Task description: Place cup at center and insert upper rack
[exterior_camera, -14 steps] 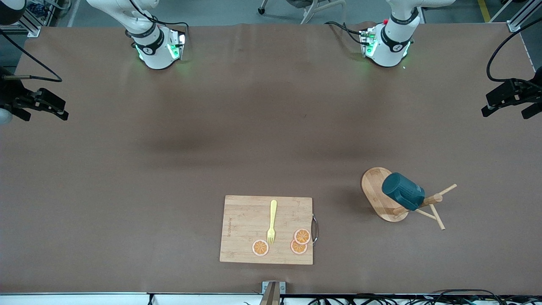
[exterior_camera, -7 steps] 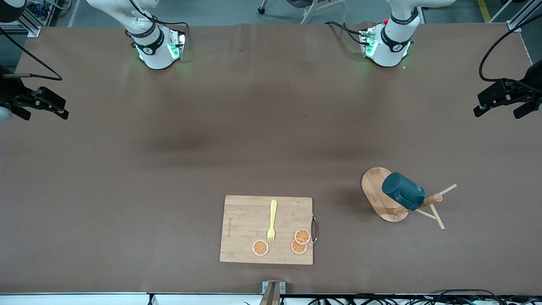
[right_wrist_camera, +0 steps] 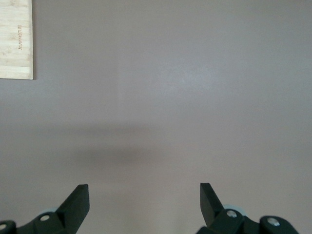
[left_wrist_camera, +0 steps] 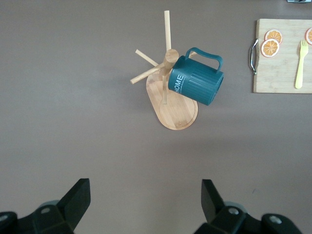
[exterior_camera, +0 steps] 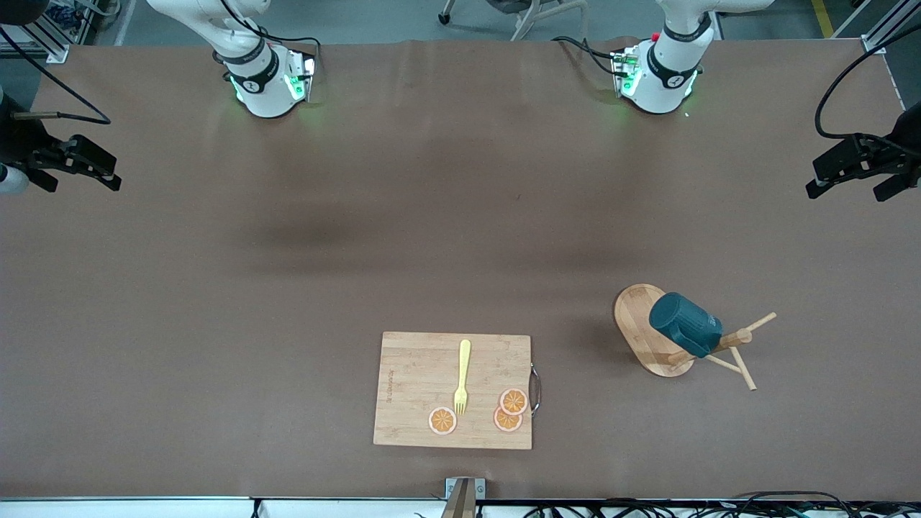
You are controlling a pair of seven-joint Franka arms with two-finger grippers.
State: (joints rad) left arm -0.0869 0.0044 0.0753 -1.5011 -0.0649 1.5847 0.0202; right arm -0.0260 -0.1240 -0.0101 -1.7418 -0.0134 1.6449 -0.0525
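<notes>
Both open grippers well clear of cup [exterior_camera: 684,324]

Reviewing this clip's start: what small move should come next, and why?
Probably bring the left claw down toward the cup, which hangs on the upper rack at that arm's end. Both claws are open and hold nothing; the right claw waits.

A matt ribbed cup [left_wrist_camera: 196,81] is seen on a pale wooden rack [left_wrist_camera: 171,100]; a wooden board [exterior_camera: 452,390] with a metal handle [exterior_camera: 534,389] is seen on a matt brown table [exterior_camera: 288,288].
</notes>
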